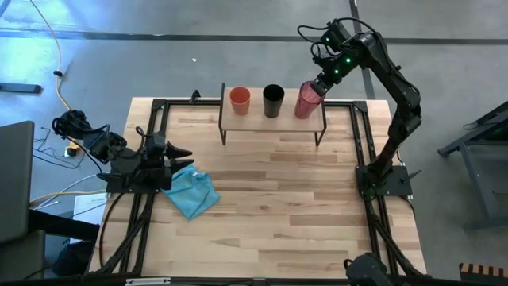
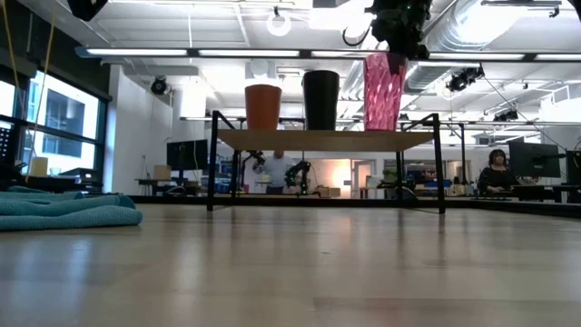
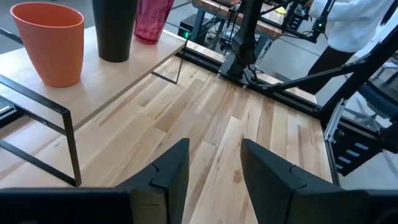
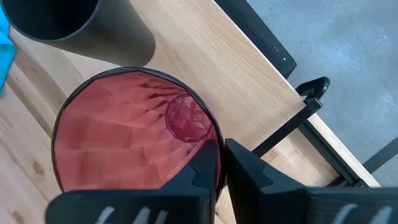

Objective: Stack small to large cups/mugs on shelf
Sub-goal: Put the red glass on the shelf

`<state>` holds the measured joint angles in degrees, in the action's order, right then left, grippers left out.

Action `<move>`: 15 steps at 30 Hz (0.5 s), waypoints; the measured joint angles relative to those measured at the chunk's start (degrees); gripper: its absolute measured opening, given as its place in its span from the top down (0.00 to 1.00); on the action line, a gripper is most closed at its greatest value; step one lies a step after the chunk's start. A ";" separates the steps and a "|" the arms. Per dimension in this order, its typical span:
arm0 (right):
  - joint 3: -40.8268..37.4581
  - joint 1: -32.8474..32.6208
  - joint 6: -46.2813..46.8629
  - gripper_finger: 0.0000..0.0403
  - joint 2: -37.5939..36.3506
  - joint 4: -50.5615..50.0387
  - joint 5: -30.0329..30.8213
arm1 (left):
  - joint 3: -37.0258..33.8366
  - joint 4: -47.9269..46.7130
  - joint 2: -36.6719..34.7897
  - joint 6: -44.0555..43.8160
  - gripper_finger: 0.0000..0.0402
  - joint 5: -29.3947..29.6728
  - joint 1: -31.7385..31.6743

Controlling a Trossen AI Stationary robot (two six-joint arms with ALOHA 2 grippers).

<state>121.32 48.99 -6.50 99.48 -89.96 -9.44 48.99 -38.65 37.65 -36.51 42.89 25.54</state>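
Note:
Three cups stand in a row on the shelf (image 1: 274, 125) at the table's far edge: orange cup (image 1: 240, 98) on the left, black cup (image 1: 273, 101) in the middle, pink-red ribbed tumbler (image 1: 305, 102) on the right. In the low view all three bases sit on the shelf board (image 2: 327, 138). My right gripper (image 1: 319, 84) is above the tumbler's right side, shut on its rim. My left gripper (image 1: 181, 152) waits high over the table's left side, open, touching nothing. Its wrist view looks toward the shelf (image 3: 124, 74). My right gripper (image 4: 221, 171) pinches the tumbler's rim (image 4: 217, 140) on the side away from the black cup. One finger (image 4: 198, 171) is inside the tumbler and the other (image 4: 252, 171) is outside. The fingers come from above, pointing down. The tumbler (image 2: 384, 91) stands upright with its base on the shelf board.
A crumpled light blue cloth (image 1: 194, 191) lies on the table's left part, just in front of my left gripper. Black frame rails (image 1: 365, 143) run along both table sides. The shelf stands on thin black legs (image 2: 213, 163). People sit in the room beyond (image 2: 496, 168).

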 joint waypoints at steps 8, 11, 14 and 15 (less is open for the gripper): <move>0.00 0.00 0.02 0.94 0.00 0.96 -0.69 | 0.00 0.00 0.00 -0.19 0.67 0.00 0.00; 0.00 0.00 0.00 0.94 0.00 1.28 -0.69 | 0.00 0.02 0.00 -0.30 0.67 -0.39 0.00; 0.00 0.00 0.00 0.94 0.00 1.52 -0.71 | 0.00 0.00 0.00 -0.42 0.67 -0.61 0.00; 0.00 0.00 0.00 0.94 0.00 1.58 -0.72 | 0.00 0.00 0.00 -0.42 0.67 -0.61 -0.01</move>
<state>121.32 48.99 -6.50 99.48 -88.38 -10.16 48.99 -38.65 37.65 -36.93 42.28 25.53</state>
